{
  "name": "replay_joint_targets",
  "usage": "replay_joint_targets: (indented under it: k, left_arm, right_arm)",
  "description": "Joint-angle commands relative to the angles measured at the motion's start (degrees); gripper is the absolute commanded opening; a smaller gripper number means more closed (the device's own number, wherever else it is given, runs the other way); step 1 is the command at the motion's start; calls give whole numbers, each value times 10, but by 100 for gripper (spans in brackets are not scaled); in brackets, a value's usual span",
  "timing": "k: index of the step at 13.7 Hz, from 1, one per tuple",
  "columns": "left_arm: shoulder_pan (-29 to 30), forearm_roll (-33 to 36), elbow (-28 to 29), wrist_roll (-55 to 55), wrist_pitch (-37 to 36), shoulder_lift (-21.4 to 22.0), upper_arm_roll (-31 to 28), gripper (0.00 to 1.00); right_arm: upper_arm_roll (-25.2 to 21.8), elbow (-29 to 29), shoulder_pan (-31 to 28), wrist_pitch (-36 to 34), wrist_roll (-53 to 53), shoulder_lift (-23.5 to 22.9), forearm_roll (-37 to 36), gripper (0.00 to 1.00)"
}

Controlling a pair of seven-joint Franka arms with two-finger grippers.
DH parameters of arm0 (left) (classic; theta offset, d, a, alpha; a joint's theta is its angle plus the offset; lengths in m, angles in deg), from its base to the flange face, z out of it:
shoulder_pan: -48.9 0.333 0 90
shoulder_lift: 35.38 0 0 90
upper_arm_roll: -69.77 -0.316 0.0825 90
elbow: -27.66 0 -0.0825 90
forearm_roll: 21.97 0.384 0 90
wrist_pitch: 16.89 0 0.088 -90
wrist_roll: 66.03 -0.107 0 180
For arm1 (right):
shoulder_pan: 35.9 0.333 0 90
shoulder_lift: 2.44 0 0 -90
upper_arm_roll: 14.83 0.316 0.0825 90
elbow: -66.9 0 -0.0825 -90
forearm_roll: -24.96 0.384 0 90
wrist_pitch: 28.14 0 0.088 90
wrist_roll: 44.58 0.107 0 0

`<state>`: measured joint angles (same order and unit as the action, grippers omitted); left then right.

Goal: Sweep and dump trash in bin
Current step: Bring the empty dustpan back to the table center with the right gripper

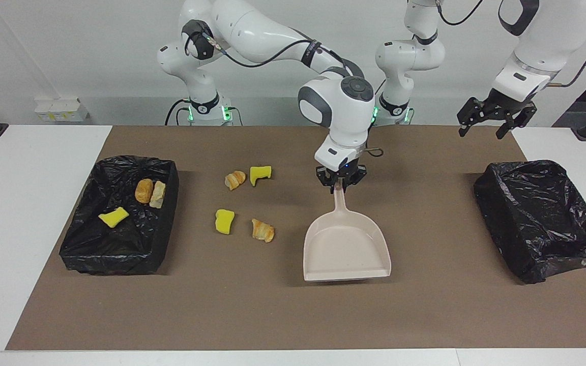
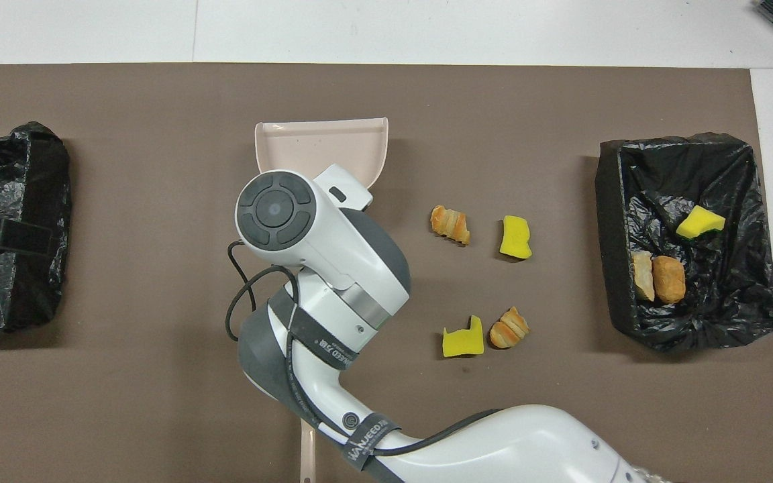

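Note:
My right gripper [image 1: 341,181] is shut on the handle of the beige dustpan [image 1: 346,249], which it holds low over the middle of the mat, mouth away from the robots. Its empty pan [image 2: 323,144] shows past the arm. Loose trash lies on the mat between dustpan and bin: two croissant bits [image 1: 235,179] [image 1: 263,230] and two yellow sponge chunks [image 1: 260,173] [image 1: 224,221]. The black-lined bin [image 1: 110,259] at the right arm's end holds a sponge [image 1: 113,216] and two bread pieces [image 1: 144,190]. My left gripper [image 1: 494,121] hangs open in the air, waiting.
A second black-lined bin [image 1: 486,188] stands at the left arm's end. Only the end of the beige brush's handle [image 2: 306,456] shows, near the robots under the right arm. Brown mat [image 1: 425,315] covers the white table.

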<state>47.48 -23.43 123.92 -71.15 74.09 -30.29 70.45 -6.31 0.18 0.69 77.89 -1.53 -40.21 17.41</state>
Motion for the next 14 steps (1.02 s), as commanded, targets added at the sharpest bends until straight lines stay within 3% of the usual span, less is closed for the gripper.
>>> replay_joint_targets:
  k: [1,5,7,14]
  left_arm:
    - [-1,8,9,-2,2,10,-1,100]
    - [-1,8,9,-2,3,10,-1,100]
    - [-1,8,9,-2,3,10,-1,100]
    - [-1,8,9,-2,1,10,-2,100]
  right_arm:
    - [1,7,1,-8,3,5,19,0]
    - [5,-14,7,-11,1,14,32,0]
    - [4,-15,30,3,11,-8,31,0]
    - [4,-18,22,21,14,-14,55,0]
